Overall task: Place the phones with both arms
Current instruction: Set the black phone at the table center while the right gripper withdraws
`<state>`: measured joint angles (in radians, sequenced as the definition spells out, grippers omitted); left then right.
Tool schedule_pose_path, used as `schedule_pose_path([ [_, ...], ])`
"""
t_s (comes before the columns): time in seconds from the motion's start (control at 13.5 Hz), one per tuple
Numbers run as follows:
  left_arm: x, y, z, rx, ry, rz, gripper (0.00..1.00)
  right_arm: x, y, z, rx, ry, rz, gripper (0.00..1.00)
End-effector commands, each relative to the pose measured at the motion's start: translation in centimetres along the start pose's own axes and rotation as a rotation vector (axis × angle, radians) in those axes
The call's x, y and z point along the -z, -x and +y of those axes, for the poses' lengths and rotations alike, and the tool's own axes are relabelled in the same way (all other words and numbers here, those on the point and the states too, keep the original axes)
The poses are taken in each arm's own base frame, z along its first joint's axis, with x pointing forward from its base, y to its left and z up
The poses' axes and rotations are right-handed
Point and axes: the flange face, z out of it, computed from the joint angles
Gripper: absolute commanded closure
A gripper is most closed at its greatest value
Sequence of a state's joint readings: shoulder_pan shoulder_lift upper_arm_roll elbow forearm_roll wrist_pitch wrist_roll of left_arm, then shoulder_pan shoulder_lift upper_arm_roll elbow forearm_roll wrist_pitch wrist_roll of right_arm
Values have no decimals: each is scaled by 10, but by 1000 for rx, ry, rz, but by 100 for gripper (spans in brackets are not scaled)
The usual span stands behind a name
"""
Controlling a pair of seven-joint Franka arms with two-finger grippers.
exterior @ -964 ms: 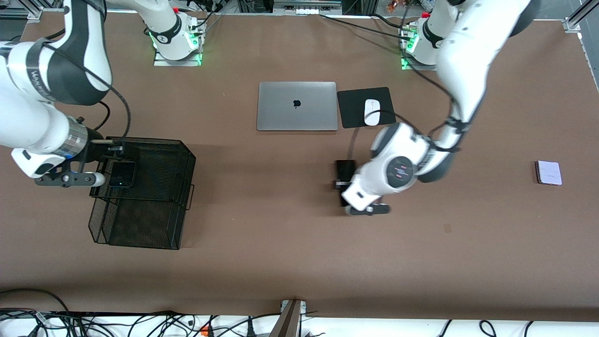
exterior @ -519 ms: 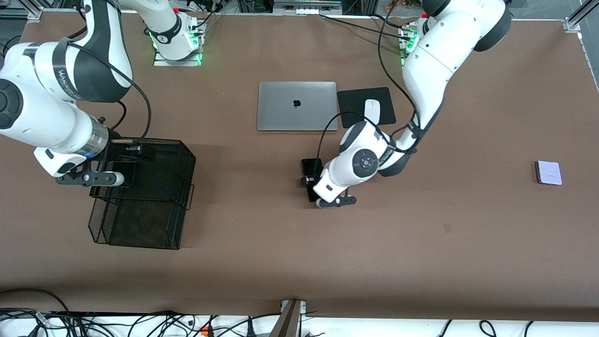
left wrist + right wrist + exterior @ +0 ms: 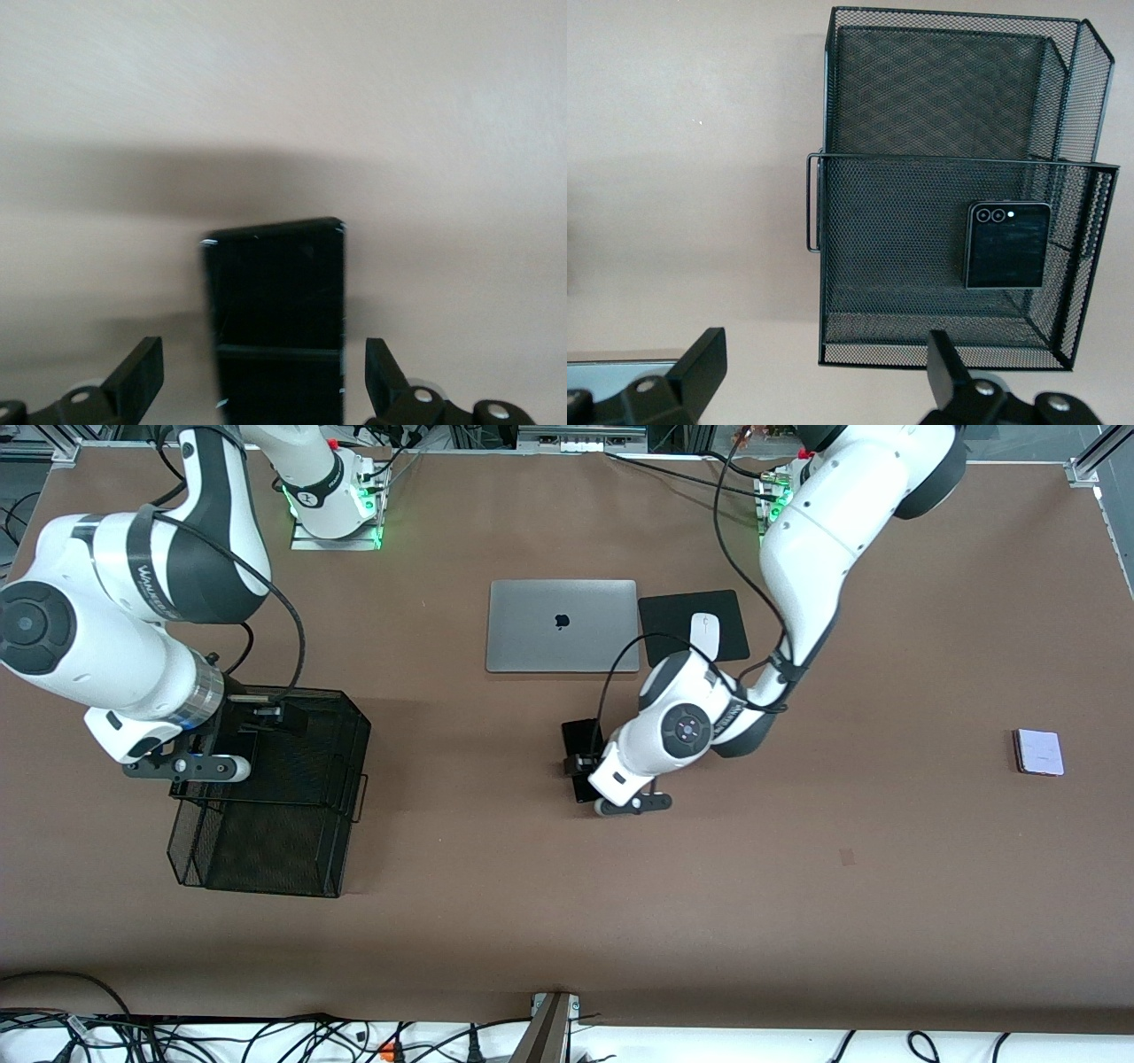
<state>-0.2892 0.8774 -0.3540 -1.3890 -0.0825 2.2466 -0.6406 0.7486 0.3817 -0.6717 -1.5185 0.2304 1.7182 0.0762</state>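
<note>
Fingers of both grippers are spread: left gripper (image 3: 264, 390) straddles the long phone (image 3: 276, 323), right gripper (image 3: 819, 376) empty over the basket (image 3: 948, 257). I risk nudging the phone askew while drawing away.

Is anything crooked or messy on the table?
Nothing looks spilled or broken. One squarish black folded phone lies flat in the black mesh tray, the long black slab phone lies between the open left gripper, and the squarish pale lavender phone sits alone.

A high front camera faces the arm bases across the table (image 3: 532, 921). The left wrist camera looks closely down on the slab phone (image 3: 275, 319); the right wrist's, on the basket (image 3: 948, 266).
</note>
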Motion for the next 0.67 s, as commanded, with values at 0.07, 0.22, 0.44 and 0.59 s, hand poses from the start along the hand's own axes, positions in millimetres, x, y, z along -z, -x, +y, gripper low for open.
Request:
schedule_pose_path([
  [0.07,125,-22,-62,67,-107,-35,0,-1,-1,-17,7,14,20,0],
  [0.22,158,-35,-105,28,-220,-26,0,-13,-2,-45,39,25,33,0],
  [0.44,195,-66,-190,-121,-343,-40,0,-41,4,-107,26,57,54,0],
  [0.59,215,-85,-259,-169,-340,-75,0,-65,18,-171,58,71,93,0],
])
